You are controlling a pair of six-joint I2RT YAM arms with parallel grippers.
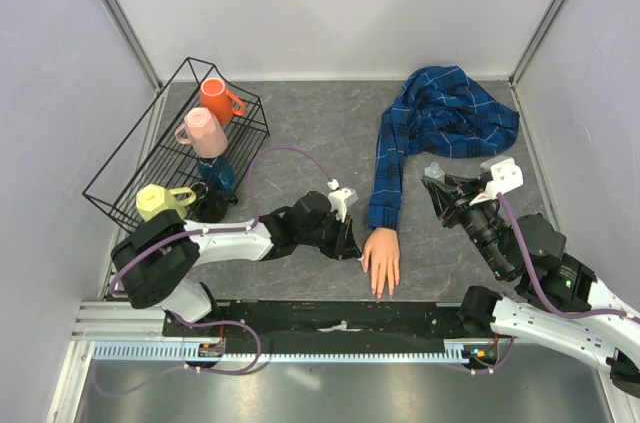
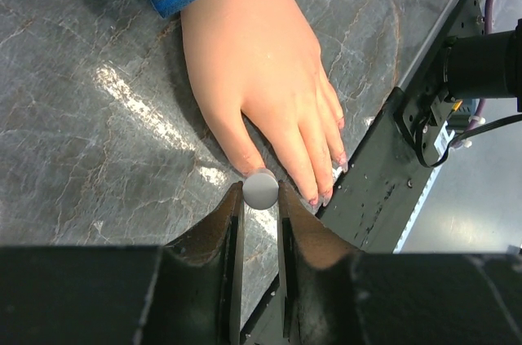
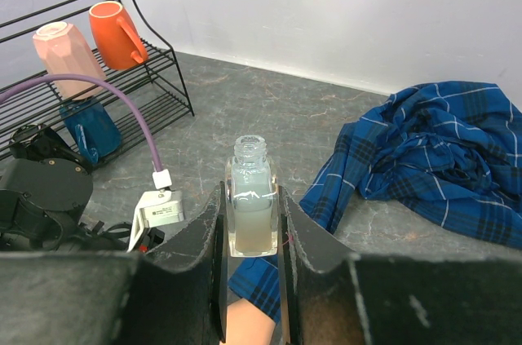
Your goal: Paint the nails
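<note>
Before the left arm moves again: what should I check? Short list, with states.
1. Brush cap clamped in the left fingers: ok.
2. Bottle upright, uncapped, clamped in the right fingers: ok.
3. Mannequin hand lying flat, palm down: ok.
4. Cap lined up at the thumb tip: ok.
5. Brush touching the thumb nail: cannot tell, the cap hides it.
6. Polish on the brush: cannot tell.
</note>
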